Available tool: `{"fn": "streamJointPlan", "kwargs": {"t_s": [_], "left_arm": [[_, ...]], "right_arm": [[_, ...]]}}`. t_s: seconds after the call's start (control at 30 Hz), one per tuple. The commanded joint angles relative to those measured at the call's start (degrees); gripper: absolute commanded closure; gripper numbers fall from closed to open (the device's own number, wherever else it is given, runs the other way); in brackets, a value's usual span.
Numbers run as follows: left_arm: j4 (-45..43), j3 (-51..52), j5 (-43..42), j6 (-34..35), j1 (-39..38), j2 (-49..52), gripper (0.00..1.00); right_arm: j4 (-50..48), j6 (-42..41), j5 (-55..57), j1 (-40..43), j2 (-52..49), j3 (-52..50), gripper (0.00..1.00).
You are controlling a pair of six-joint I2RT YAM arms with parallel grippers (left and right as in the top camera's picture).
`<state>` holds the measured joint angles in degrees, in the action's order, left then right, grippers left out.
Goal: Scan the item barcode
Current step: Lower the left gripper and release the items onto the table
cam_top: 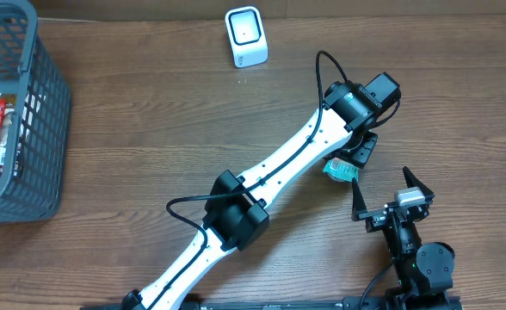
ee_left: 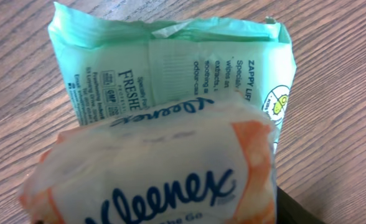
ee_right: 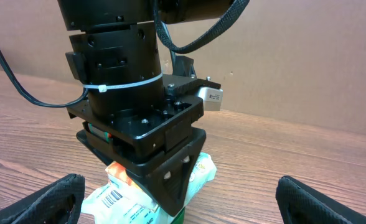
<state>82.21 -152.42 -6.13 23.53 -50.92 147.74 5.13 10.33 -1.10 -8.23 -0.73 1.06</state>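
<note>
A white and orange Kleenex tissue pack point(ee_left: 158, 168) lies on top of a pale green wipes packet point(ee_left: 170, 62). My left gripper point(cam_top: 359, 153) stands straight down over the pair. Its black fingers point(ee_right: 170, 177) straddle the tissue pack point(ee_right: 117, 174), and I cannot see whether they press on it. A barcode point(ee_right: 113, 197) shows on the green packet's point(ee_right: 139, 208) near end. The green packet point(cam_top: 341, 170) peeks out under the left gripper. My right gripper point(cam_top: 389, 200) rests just to the right, open and holding nothing. The white scanner point(cam_top: 246, 36) stands at the table's far edge.
A grey mesh basket point(cam_top: 38, 129) with some packets inside sits at the left edge. The left arm point(cam_top: 270, 172) lies diagonally across the middle of the table. A brown wall runs behind the scanner.
</note>
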Motion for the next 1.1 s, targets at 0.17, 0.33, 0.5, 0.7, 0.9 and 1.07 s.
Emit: {"fn": "streamJointPlan", "kwargs": {"t_s": [0.17,0.33,0.5,0.7,0.9,1.07], "left_arm": [[-0.20,-1.51,0.83,-0.68,0.26,-3.80,0.53],[-0.22,-1.51,2.78,-0.63,0.66,-4.68,0.53],[-0.11,-1.51,3.30,-0.63,0.79,-5.46,0.53],[2.71,-1.51,4.98,-0.59,0.76,-5.46,0.52],[4.79,-1.51,7.37,1.18,2.08,-5.46,0.54],[7.34,-1.51,7.58,1.33,2.91,-5.46,0.53]], "right_arm": [[-0.31,0.02,-0.04,0.33,0.57,-0.61,0.00],[-0.31,0.02,-0.07,0.33,0.57,-0.61,0.00],[-0.31,0.02,-0.04,0.33,0.57,-0.61,0.00],[-0.31,0.02,-0.04,0.33,0.57,-0.61,0.00],[-0.31,0.02,-0.04,0.33,0.57,-0.61,0.00],[-0.31,0.02,-0.04,0.33,0.57,-0.61,0.00]]}}
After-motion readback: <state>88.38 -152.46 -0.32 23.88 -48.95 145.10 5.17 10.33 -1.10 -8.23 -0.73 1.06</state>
